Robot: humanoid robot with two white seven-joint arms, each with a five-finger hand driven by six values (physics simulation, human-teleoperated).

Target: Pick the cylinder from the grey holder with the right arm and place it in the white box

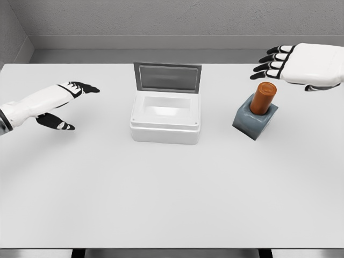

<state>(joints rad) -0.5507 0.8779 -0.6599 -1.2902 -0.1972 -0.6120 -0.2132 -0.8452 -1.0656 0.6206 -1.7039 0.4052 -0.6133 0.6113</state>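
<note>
Table [161, 188] open; cylinder [264, 97] seemingly ungrasped.

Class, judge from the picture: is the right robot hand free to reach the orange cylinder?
Probably yes. The right robot hand hovers open just above the cylinder, which stands exposed in the grey holder; nothing lies between them.

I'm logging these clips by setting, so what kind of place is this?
Most likely a simulated tabletop test cell, not a real room: a bare white table against plain grey walls, holding only a white box and an orange cylinder in a grey holder.
</note>
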